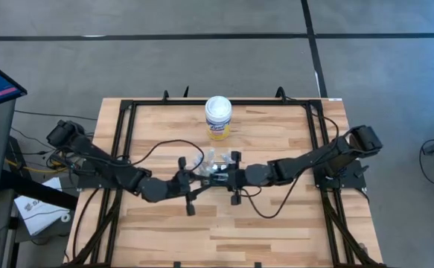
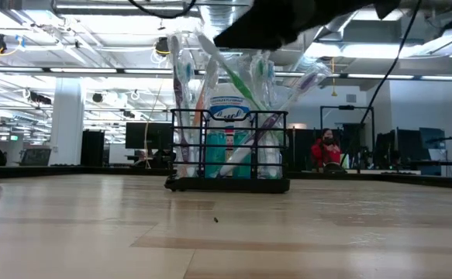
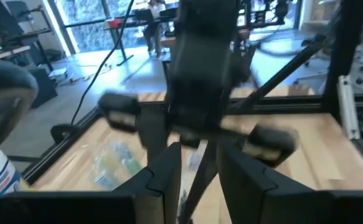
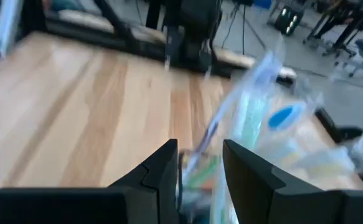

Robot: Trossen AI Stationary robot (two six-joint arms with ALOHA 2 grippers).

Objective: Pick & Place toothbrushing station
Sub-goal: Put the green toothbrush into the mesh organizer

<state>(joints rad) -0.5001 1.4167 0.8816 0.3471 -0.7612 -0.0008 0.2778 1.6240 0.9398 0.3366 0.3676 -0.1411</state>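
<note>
Two dark arms reached inward over a pale wooden counter (image 1: pixel 276 223) and met at its middle. From the left, the left tool (image 1: pixel 185 181) hung high above the left end of the toothbrushing station (image 2: pixel 229 151). Its fingers stood a narrow gap apart, with nothing between them. The station sat at the counter's centre, beneath the two tools: a small black wire caddy packed with upright toothbrushes (image 2: pixel 185 74) and a tube in clear wrapping. It rested flat on the counter. To its right, the right tool (image 1: pixel 233 178) hung above the other end, fingers likewise set narrowly apart near the toothbrush tops, with no clear sign of a firm pinch.

By its look, the caddy would be light and stiff, but top-heavy with tall brushes that could tip or spill. The rim wires at each end seemed the safest hold, kept level.

Beyond it, toward the far edge, stood a white-lidded canister (image 1: pixel 218 117) with a yellow label. Its label read "Lysol"; no writing on the packets was readable.
</note>
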